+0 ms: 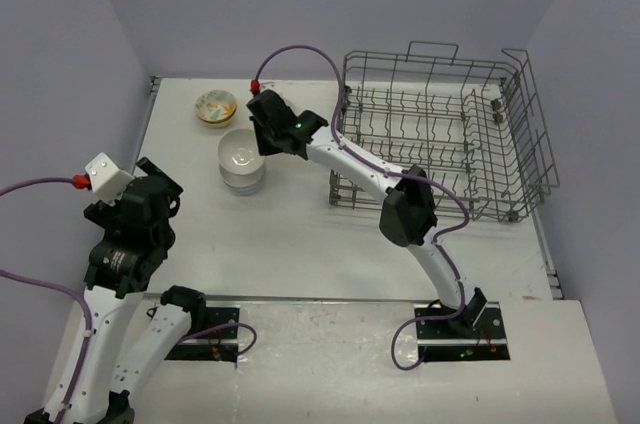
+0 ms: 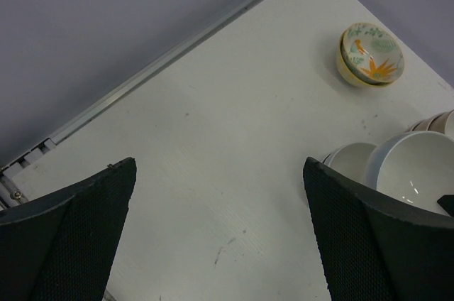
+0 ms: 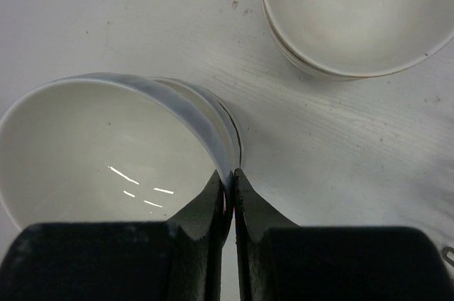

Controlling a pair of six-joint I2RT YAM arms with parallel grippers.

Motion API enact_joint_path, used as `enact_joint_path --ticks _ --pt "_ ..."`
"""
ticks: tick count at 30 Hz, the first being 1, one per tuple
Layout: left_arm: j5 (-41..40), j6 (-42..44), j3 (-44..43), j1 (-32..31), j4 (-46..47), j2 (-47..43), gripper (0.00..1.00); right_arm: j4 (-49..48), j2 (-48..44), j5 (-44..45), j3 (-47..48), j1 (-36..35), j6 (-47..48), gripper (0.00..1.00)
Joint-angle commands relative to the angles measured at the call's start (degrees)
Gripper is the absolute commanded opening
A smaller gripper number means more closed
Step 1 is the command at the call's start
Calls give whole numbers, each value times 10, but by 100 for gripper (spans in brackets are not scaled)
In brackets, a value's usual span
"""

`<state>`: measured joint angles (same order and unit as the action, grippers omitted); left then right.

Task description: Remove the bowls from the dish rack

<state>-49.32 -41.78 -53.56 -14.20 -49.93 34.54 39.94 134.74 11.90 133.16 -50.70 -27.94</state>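
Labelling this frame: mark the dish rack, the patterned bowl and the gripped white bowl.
dish rack (image 1: 522, 129), top view, its right wall
patterned bowl (image 2: 372, 56), left wrist view, its inside
gripped white bowl (image 3: 99, 146), right wrist view, its inside

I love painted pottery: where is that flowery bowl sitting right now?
In the top view, the flowery bowl sits at the far left, just beyond the white bowl stack and well left of the dish rack.
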Motion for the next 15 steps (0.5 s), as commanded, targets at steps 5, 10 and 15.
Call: enact_joint_path --ticks 5,10,15 --pt "10 21 5 5 36 4 100 -16 7 28 54 -8 10 3" --pt "15 26 6 5 39 3 100 -14 18 22 60 -11 10 5" --pt "18 30 7 5 41 5 100 -14 23 23 50 -13 13 7"
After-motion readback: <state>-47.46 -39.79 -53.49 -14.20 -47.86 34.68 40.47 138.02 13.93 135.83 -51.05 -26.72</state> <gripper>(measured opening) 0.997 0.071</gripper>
